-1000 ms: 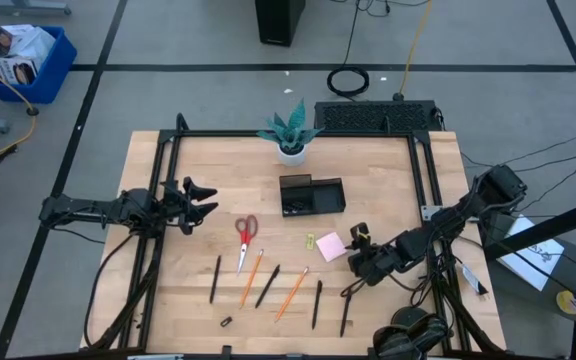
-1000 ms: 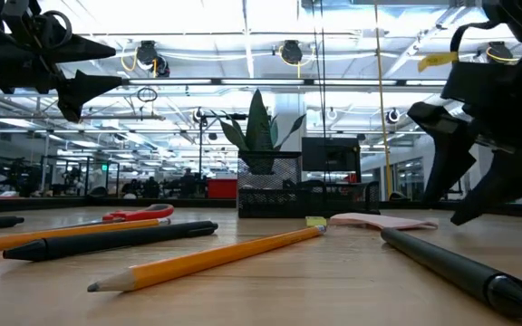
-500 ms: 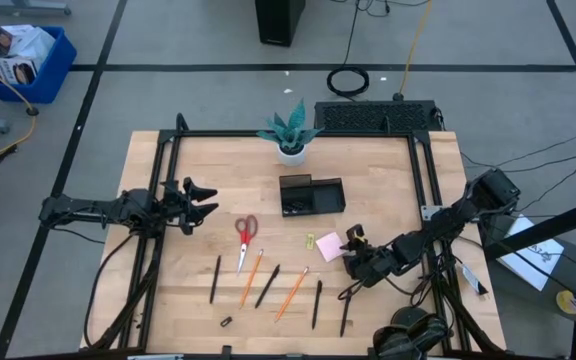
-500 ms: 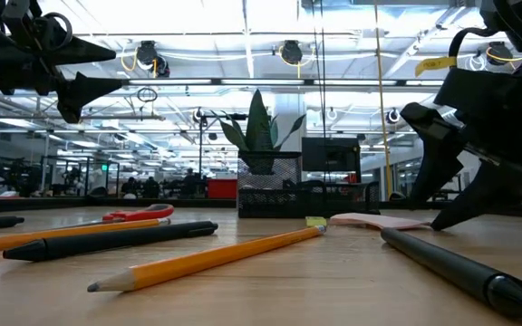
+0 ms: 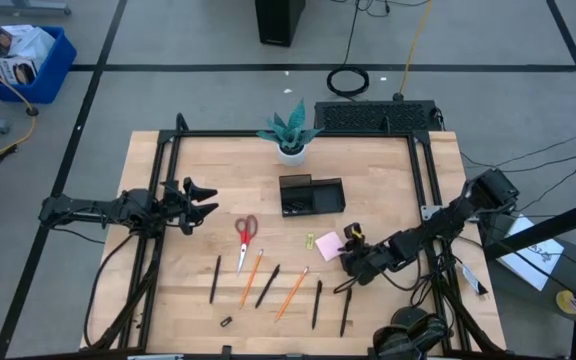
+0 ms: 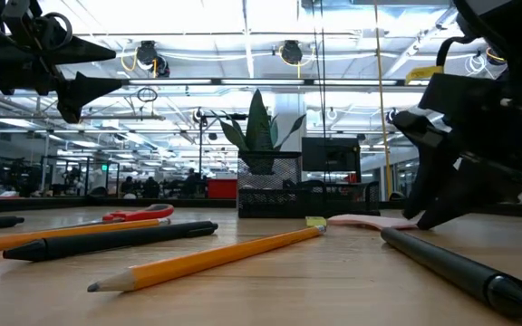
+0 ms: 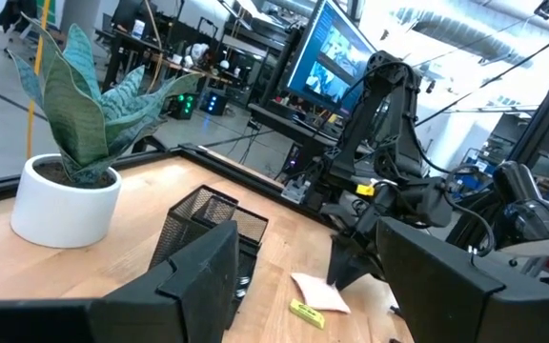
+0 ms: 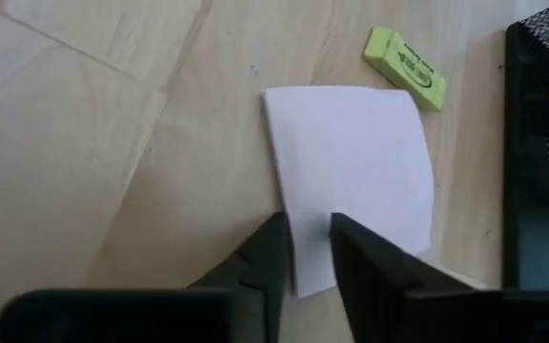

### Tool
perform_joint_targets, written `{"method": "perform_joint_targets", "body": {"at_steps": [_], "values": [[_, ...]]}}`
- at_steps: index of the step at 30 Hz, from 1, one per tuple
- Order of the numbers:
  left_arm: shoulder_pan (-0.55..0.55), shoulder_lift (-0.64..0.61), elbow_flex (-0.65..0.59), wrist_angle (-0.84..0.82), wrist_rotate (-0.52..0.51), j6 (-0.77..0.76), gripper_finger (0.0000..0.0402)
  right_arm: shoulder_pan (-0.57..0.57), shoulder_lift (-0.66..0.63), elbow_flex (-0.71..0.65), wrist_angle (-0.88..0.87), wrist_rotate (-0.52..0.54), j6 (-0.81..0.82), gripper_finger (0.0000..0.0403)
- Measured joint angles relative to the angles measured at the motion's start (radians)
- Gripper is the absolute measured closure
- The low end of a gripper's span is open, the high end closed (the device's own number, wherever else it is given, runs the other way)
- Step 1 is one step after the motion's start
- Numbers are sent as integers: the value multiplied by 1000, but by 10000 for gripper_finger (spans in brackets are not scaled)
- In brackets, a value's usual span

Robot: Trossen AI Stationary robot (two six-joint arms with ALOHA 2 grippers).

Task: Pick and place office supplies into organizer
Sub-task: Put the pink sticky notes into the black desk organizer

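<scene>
The pink sticky-note pad (image 5: 329,244) lies flat on the table, in front of the black organizer (image 5: 311,195). My right gripper (image 8: 310,250) is down at the pad's near right corner and closing on it. Red-handled scissors (image 5: 245,235), several black pens (image 5: 268,285) and two orange pencils (image 5: 291,292) lie flat along the near half. A yellow-green eraser (image 8: 405,67) rests beside the pad, and a black clip (image 5: 226,322) sits near the front edge. My left gripper (image 5: 208,200) hovers open at the table's left, holding nothing. My right gripper is closing its two fingers around the pad's corner (image 8: 313,272). One finger (image 8: 273,255) stands against the pad's edge; the other (image 8: 355,252) lies over its top. The fingers slant down from the table's near right. The pad rests flat on the table.
A white pot with a teal plant (image 5: 291,150) stands behind the organizer. One pen (image 5: 345,312) lies just in front of my right gripper. A black frame (image 5: 423,170) runs along the table's edges. Bare wood lies between the scissors and my left gripper.
My right gripper has sunk to the table and crept toward the pad. Its fingers are drawing together around the pad's corner. The pad has stayed in place.
</scene>
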Motion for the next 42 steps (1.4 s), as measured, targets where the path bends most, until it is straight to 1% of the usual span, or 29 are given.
{"method": "perform_joint_targets", "body": {"at_steps": [3, 5, 15, 26, 28, 31, 38, 42], "values": [[0, 0, 0, 0, 0, 0, 146, -1, 21, 0, 31, -4, 31, 380], [0, 0, 0, 0, -3, -1, 146, -1, 30, -1, 61, 1, 37, 396], [0, 0, 0, 0, -7, -3, 146, 20, 29, -6, 157, 83, 23, 401], [0, 0, 0, -9, -10, -3, 146, 91, 27, -3, 201, 261, 26, 403], [0, 0, 0, -11, -21, -3, 146, 100, 27, -2, 222, 280, 21, 403], [0, 0, 0, -28, -36, -3, 146, 114, 27, -1, 236, 337, 7, 403], [0, 0, 0, -31, -51, -13, 146, 124, 26, -1, 245, 390, -1, 403], [0, 0, 0, -31, -51, -13, 146, 134, 25, 0, 296, 434, -56, 403]]}}
